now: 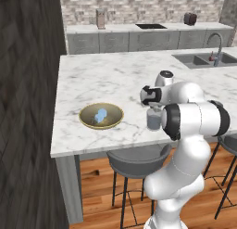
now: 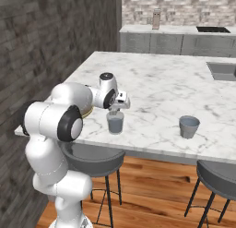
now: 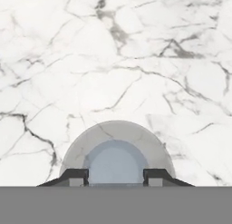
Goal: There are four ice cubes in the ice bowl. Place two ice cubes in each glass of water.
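Gripper (image 2: 116,111) poised straight above the near glass of water (image 2: 115,123), jaws pressed close.

Seen from the hand view, glass of water (image 3: 117,155) dead centre below, rim ringing the pale water between the two dark fingertips (image 3: 75,177); fingertips drawn in narrow, whether an ice cube sits pinched between them cannot be told. Judged next: a plain vertical release or lift, no sideways shift needed. In the left base view, ice bowl (image 1: 101,116) lying at about 9 o'clock from the gripper (image 1: 154,108) on the marble desk (image 1: 106,75), well apart, pale blue ice cubes (image 1: 100,115) resting inside it. In the right base view, second glass of water (image 2: 189,126) standing at about 3 o'clock, well apart, near the desk's front edge. Single arm, so no choice of hand.
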Available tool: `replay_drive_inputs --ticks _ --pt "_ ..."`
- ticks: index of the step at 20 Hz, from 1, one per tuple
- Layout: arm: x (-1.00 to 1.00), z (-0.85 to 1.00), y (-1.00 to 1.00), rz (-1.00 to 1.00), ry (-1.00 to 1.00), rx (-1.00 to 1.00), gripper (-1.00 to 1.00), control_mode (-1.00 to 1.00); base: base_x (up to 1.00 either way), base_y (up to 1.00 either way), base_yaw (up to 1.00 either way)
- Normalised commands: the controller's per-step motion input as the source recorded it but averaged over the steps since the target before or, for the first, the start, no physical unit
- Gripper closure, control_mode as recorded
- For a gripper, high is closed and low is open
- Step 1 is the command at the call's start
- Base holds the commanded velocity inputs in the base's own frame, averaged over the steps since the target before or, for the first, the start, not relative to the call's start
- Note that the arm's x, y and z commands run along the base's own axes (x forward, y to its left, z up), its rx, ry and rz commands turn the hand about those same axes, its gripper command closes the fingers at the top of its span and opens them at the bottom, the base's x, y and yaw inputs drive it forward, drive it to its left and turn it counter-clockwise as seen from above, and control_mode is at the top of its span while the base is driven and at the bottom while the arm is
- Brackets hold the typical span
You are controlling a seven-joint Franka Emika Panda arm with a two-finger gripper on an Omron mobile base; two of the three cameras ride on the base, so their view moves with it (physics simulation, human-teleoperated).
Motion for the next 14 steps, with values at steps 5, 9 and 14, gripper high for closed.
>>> replay_drive_inputs --ticks 5,9,14 --pt "0.15 -0.04 -0.04 0.00 -0.01 0.00 1.00 -1.00 0.00 0.00 0.00" --pt "0.16 -0.01 -0.07 0.00 -0.02 0.00 1.00 -1.00 0.00 0.00 0.00" --pt "0.00 -0.05 0.00 0.00 0.00 0.00 -1.00 -1.00 0.00 0.00 0.00"
